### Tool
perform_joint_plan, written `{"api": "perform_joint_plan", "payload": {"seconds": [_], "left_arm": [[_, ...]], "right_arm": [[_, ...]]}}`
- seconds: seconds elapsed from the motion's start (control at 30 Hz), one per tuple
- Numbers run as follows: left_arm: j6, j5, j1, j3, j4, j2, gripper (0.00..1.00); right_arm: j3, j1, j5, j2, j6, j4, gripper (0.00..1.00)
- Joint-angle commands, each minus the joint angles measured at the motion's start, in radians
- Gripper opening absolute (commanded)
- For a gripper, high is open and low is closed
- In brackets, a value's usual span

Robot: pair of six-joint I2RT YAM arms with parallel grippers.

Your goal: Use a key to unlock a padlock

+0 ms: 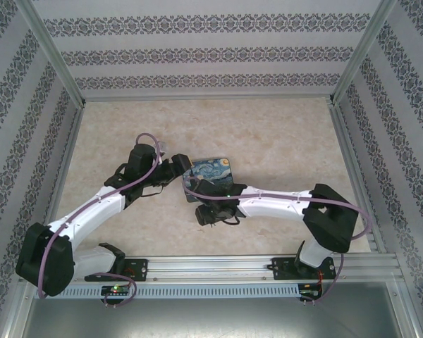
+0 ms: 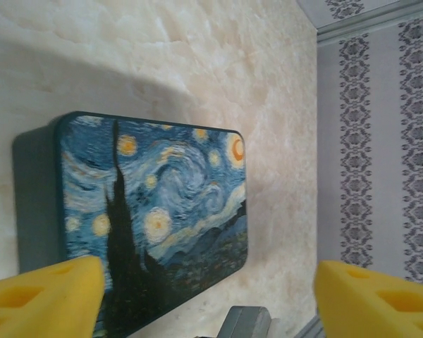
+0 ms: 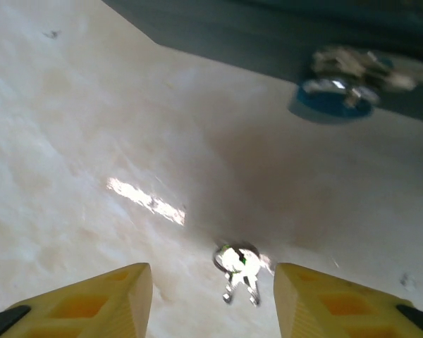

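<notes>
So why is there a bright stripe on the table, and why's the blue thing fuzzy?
Right wrist view: the stripe is light glaring off the glossy table; the keys glint too; the blue thing is blurred. Left wrist view: the painted tin looks sharp.

The box (image 1: 210, 174) rests on the table (image 1: 282, 127) near its centre, with the left gripper (image 2: 210, 278) at its left side and the right gripper (image 3: 213, 282) at its near side. The keys (image 3: 238, 271) lie flat on the table between the right gripper's fingers (image 3: 324, 303), touching neither. A blurred object (image 3: 335, 98) sits farther ahead, close against the box wall.
</notes>
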Motion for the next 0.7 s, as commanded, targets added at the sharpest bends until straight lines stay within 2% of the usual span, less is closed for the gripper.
{"api": "perform_joint_plan", "payload": {"seconds": [0.0,0.13,0.23,0.5,0.67], "left_arm": [[0.034,-0.067,0.032,0.039,-0.114,-0.051,0.88],[0.028,-0.099,0.065,0.043,-0.165,-0.091,0.97],[0.019,-0.114,0.089,0.039,-0.193,-0.116,0.99],[0.010,-0.110,0.127,0.020,-0.202,-0.141,1.00],[0.012,-0.101,0.140,0.020,-0.199,-0.140,1.00]], "right_arm": [[0.073,-0.012,0.005,0.055,0.004,0.028,0.47],[0.139,-0.037,0.004,0.114,-0.004,0.040,0.47],[0.167,-0.060,-0.011,0.145,-0.010,0.058,0.47],[0.159,-0.083,-0.023,0.138,-0.032,0.087,0.48],[0.137,-0.094,-0.082,0.092,-0.074,0.071,0.49]]}}
